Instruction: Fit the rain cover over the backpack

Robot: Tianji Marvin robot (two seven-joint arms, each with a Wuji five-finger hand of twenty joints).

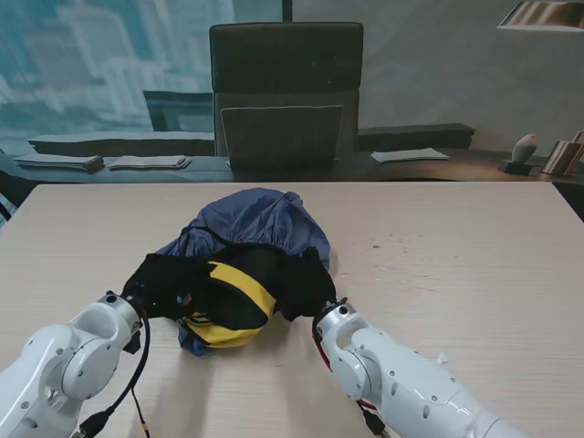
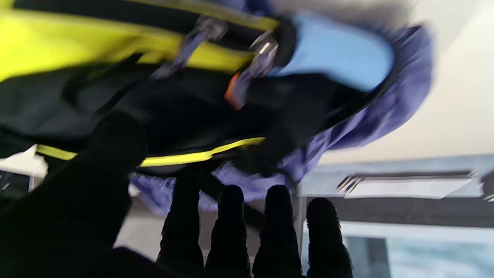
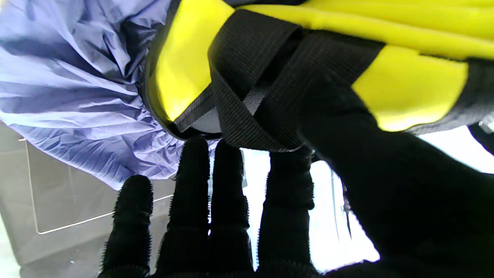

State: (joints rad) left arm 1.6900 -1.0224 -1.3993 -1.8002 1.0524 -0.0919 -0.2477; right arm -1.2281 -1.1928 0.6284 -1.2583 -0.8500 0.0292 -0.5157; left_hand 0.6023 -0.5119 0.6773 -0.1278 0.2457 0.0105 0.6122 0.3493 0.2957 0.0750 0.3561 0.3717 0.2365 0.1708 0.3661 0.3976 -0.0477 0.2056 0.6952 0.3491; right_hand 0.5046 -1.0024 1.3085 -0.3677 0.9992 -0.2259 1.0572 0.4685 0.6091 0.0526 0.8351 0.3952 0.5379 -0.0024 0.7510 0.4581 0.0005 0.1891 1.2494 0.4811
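A black and yellow backpack (image 1: 233, 297) lies in the middle of the table (image 1: 456, 255). Its far half is under a crumpled blue rain cover (image 1: 255, 224). My black-gloved left hand (image 1: 155, 287) is open at the pack's left side and my right hand (image 1: 306, 287) holds its right side. In the left wrist view, which is blurred, my left hand (image 2: 231, 231) sets its thumb on the backpack (image 2: 115, 46), with the fingertips at the hem of the rain cover (image 2: 386, 104). My right hand (image 3: 216, 216) presses its thumb on a black webbing strap (image 3: 251, 77) of the backpack (image 3: 185, 58), beside the rain cover (image 3: 69, 77).
A dark office chair (image 1: 286, 91) stands behind the table's far edge, with a clear stand (image 1: 281, 137) in front of it. Stacks of paper (image 1: 146, 162) and a sheet (image 1: 411, 155) lie on the dark bench behind. Bare tabletop stretches to either side of the pack.
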